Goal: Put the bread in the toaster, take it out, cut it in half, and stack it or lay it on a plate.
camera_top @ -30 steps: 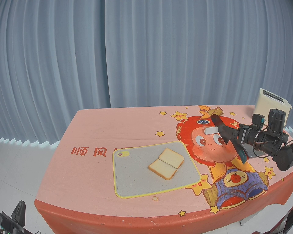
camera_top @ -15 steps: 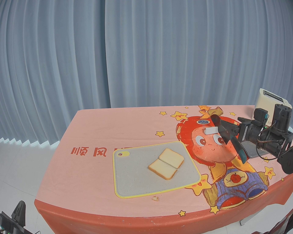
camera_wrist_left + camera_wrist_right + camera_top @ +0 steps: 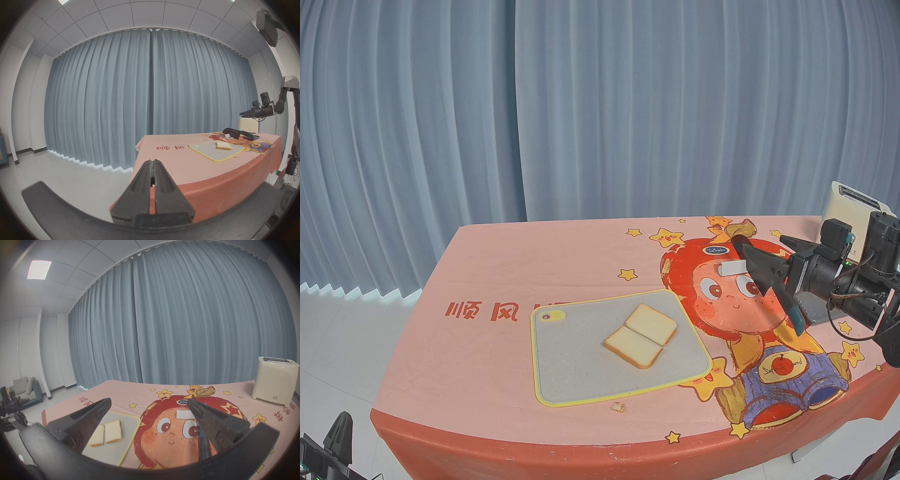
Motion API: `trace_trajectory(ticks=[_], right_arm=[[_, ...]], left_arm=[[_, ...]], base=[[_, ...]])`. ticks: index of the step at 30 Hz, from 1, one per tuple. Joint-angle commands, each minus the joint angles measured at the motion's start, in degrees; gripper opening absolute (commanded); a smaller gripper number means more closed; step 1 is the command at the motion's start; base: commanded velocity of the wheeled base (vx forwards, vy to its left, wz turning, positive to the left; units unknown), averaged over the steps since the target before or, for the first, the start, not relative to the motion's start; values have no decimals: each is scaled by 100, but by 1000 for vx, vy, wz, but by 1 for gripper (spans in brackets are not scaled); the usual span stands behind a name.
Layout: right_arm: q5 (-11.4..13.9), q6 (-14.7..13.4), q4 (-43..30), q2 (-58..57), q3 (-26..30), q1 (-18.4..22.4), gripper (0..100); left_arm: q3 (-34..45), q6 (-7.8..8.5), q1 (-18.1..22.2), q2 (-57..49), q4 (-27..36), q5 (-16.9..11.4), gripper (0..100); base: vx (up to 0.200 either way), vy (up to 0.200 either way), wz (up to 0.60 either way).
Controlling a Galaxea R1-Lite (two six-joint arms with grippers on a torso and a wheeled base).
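Back went the right arm over the last second, easing away from the cutting board (image 3: 581,369) toward the toaster's side of the table. The right gripper (image 3: 773,255) went with it and ended a little farther from the board than before. Nothing else budged: bread and knife lay exactly where they had been.

The right gripper hung in the air off the board's right edge, above the cartoon face on the pink tablecloth (image 3: 487,275). Its two fingers were spread wide with nothing between them. In the right wrist view, the board and the bread showed beyond one of those fingers.

And the bread (image 3: 640,335)? Already cut: two halves lay flat on the cutting board, side by side and touching along the cut, toward the board's far right corner.

The knife (image 3: 794,315) lay flat on the tablecloth just off the board's right side, below the spread fingers. It was black at the end farther from the robot and teal at the nearer end. Gripper and knife were apart.

The toaster (image 3: 858,209) stood upright, well to the right of the board and farther back, near the table's edge, with its slot on top.

One small crumb (image 3: 619,407) sat on the cloth just beside the board's near edge.

The left gripper (image 3: 153,170) was well apart from the board, out beyond the table's left end and a little higher than the tabletop. Its fingers were pressed together, holding nothing.
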State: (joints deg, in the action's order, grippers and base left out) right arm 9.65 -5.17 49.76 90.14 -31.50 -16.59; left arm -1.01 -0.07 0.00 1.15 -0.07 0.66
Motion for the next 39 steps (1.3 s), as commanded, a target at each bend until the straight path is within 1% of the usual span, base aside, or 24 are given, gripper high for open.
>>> trace_trajectory(ticks=[1, 6, 8, 9, 10, 11, 15, 17, 20, 22, 24, 27, 30, 33, 34, 35, 37, 39], right_arm=[[28, -10, -2, -84, 21, -134, 100], [36, -19, -19, -31, 48, -485, 100], [19, -19, -28, 30, 100, -696, 100], [19, -19, -28, 30, 100, -696, 100], [10, -28, 25, 136, 100, -881, 100], [10, -28, 25, 136, 100, -890, 100], [19, -292, 34, 215, 179, -942, 100], [80, -432, 34, 171, 241, -969, 100], [80, -591, 42, 171, 241, -1232, 100], [28, -696, 51, 171, 223, -1408, 100], [10, -749, 42, 171, 241, -1487, 100], [19, -722, 51, 153, 302, -1523, 100], [10, -758, 51, 101, 320, -1531, 100], [-60, -766, 60, -66, 557, -1523, 100], [-60, -766, 60, -66, 557, -1523, 100], [-78, -775, 51, -277, 812, -1505, 100], [-69, -801, 51, -383, 979, -1470, 100], [-69, -793, 51, -392, 1014, -1461, 100]], left_arm=[[101, -1, 0, 8, -1, 4, 0], [101, -1, 0, 8, -1, 4, 0], [101, -1, 0, 8, -1, 4, 0], [101, -1, 0, 8, -1, 4, 0], [101, -1, 0, 8, -1, 4, 0], [101, -1, 0, 8, -1, 4, 0], [101, -1, 0, 8, -1, 4, 0], [101, -1, 0, 8, -1, 4, 0], [101, -1, 0, 8, -1, 4, 0], [101, -1, 0, 8, -1, 4, 0], [101, -1, 0, 8, -1, 4, 0], [101, -1, 0, 8, -1, 4, 0], [101, -1, 0, 8, -1, 4, 0], [101, -1, 0, 8, -1, 4, 0], [101, -1, 0, 8, -1, 4, 0], [101, -1, 0, 8, -1, 4, 0], [101, -1, 0, 8, -1, 4, 0], [101, -1, 0, 8, -1, 4, 0]], base=[[0, 0, 0], [0, 0, 0], [0, 0, 0], [0, 0, 0], [0, 0, 0], [0, 0, 0], [0, 0, 0], [0, 0, 0], [0, 0, 0], [0, 0, 0], [0, 0, 0], [0, 0, 0], [0, 0, 0], [0, 0, 0], [0, 0, 0], [0, 0, 0], [0, 0, 0], [0, 0, 0]])
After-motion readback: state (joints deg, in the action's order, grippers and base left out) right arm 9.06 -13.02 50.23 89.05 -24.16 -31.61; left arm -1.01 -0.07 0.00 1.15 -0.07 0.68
